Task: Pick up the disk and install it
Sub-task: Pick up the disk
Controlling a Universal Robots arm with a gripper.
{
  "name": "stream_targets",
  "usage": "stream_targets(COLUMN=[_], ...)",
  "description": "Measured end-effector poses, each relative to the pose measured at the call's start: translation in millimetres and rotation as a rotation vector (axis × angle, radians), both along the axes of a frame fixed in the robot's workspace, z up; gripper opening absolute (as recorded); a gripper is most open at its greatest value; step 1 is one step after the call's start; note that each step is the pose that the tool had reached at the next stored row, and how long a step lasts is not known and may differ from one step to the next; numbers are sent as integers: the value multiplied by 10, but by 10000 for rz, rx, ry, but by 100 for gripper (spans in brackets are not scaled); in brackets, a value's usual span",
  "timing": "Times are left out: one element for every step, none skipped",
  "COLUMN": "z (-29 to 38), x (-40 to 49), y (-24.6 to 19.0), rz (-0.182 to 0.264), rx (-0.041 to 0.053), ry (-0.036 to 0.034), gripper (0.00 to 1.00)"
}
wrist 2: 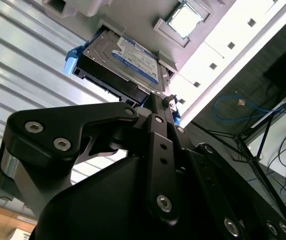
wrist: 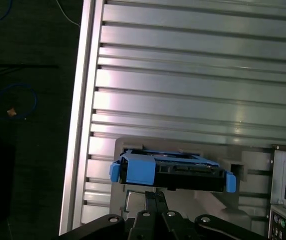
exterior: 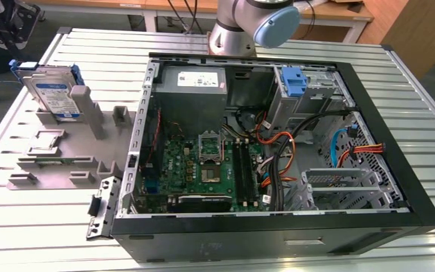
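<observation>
The disk [exterior: 55, 93] is a silver hard drive with a white-and-blue label in a blue bracket. It stands tilted on edge in a grey holder [exterior: 59, 156] at the exterior view's left, beside the open computer case [exterior: 138, 141]. In both wrist views the disk [wrist 2: 128, 57] [wrist: 173, 170] lies just beyond my fingertips. My gripper [wrist 2: 164, 100] [wrist: 155, 192] hangs short of its edge, apart from it. The fingers look closed together with nothing between them.
The case holds a motherboard [exterior: 202, 164], a grey power supply [exterior: 195, 82], bundled cables [exterior: 278, 147] and a metal drive cage with a blue latch [exterior: 296, 82]. The arm's base [exterior: 237, 25] stands behind the case. A ribbed metal table [exterior: 421, 107] carries everything.
</observation>
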State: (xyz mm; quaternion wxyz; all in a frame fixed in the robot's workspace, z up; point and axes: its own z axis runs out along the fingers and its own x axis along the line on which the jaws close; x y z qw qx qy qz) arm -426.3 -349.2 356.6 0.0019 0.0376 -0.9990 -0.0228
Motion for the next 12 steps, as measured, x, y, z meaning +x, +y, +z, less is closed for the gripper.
stream_targets(z=[0,0,0,0,0,0,0,0,0,0,0,0], x=[0,0,0,0,0,0,0,0,0,0,0,0], y=[0,0,0,0,0,0,0,0,0,0,0,0], rz=[20,44,64,85,106,127,148,171,195,221,249,278], rx=[0,0,1,1,0,0,0,0,0,0,1,1], ry=[0,0,0,0,0,0,0,0,0,0,-1,0], gripper=[10,10,10,10,10,10,10,10,10,10,10,10])
